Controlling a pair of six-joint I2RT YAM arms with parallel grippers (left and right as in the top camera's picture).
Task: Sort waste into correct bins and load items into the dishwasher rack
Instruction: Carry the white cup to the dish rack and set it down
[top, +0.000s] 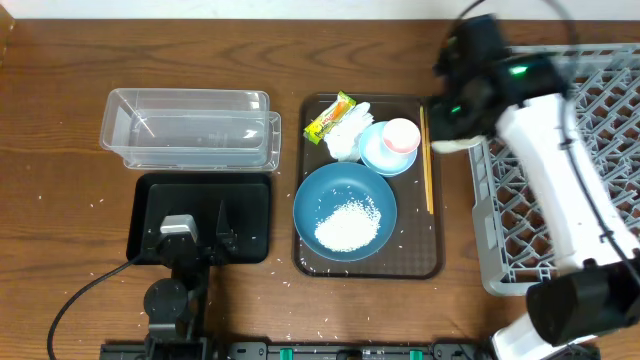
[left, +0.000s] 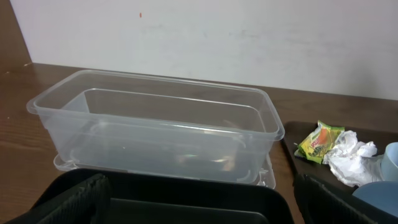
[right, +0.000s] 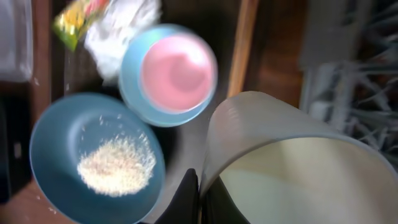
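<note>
Right tool (right: 199, 196): jaws pinched tight on the rim wall of the white cup (right: 280, 155). The cup is tilted with its open mouth towards the wrist camera, and it appears to be empty. From overhead it hangs between the right edge of the brown tray (top: 420, 260) and the left wall of the dishwasher rack (top: 510, 230), apparently clear of the desk. Just beside it on the tray lie the chopsticks (top: 427, 160), parallel to the tray's right edge. Next is the pink cup (top: 401, 135), standing in the small light-blue dish (top: 378, 155), then the large blue bowl (top: 320, 190) with its heap of rice (top: 347, 225). At the tray's far-left corner sit the crumpled tissue (top: 350, 135) and the snack wrapper (top: 330, 118), touching each other. Left tool (top: 200, 232): jaws wide apart with nothing in them, over the black tray (top: 250, 200), with the clear tub (top: 190, 130) beyond it. Step in hand, as I judge it, is loading the cup into the rack. To do it well, lift it over the rack's raised wall with room to spare. Turn the mouth downward, settle the rim flat on the lattice and let go only once it is seated. The grip is on one side of the rim, so the cup could swing. Wrist view is blurred, so finger placement is uncertain.
</note>
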